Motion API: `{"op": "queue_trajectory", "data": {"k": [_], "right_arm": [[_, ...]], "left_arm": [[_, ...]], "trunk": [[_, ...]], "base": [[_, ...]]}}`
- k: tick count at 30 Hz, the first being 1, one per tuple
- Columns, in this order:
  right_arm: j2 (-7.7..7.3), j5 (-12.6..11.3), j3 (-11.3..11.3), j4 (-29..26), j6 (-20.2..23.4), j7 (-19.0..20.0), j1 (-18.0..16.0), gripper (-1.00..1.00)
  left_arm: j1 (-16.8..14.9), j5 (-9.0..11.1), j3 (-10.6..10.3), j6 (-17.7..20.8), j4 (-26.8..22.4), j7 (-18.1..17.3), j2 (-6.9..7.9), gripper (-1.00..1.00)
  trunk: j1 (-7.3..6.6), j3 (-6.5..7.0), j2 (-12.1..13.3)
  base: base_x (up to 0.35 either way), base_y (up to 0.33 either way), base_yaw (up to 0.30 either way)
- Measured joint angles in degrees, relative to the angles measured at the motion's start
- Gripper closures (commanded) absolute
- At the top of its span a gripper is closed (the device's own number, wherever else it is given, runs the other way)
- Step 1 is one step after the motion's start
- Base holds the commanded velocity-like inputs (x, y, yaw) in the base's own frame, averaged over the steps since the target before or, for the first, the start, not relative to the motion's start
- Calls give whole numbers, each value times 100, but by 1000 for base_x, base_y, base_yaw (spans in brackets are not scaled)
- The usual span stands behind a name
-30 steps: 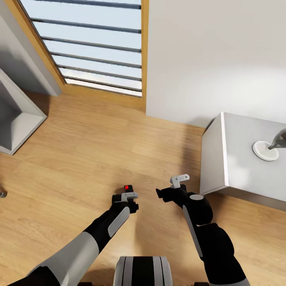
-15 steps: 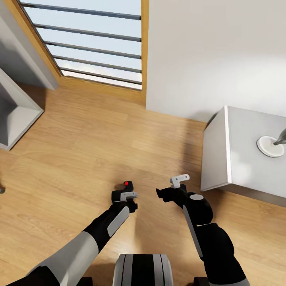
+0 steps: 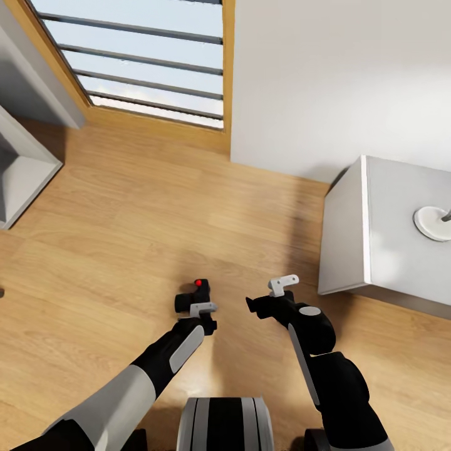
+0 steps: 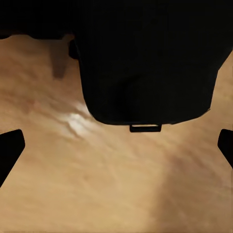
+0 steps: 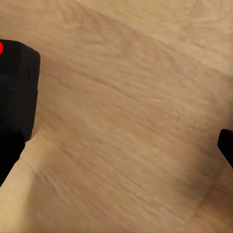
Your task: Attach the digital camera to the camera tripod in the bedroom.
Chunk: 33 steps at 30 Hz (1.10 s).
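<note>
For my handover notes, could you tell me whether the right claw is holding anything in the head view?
No, the right claw is empty, with bare light wooden floor showing around its fingers.

A light wooden plank floor [image 3: 125,225] carries a grey box-shaped cabinet [image 3: 388,232] at the right (a white round disc [image 3: 432,223] lies on its top) and a grey open shelf unit [image 3: 19,181] at the left.

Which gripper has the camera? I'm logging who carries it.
Neither gripper carries it: the black digital camera with its red button sits on the floor by the left gripper. The right gripper has nothing between its fingers, with wooden floor below.
</note>
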Motion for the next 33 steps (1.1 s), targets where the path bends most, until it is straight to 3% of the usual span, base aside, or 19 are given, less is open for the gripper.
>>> {"op": "queue_trajectory", "data": {"k": [3,33], "right_arm": [[0,0,3,0,-1,0,0,-100],[0,0,9,0,-2,0,0,-100]], "left_arm": [[0,-1,2,0,0,1,-1,-100],[27,-10,-11,-20,0,14,4,-100]], "trunk": [[8,-66,-4],[7,-67,-4]], "base": [[0,0,0],[0,0,0]]}}
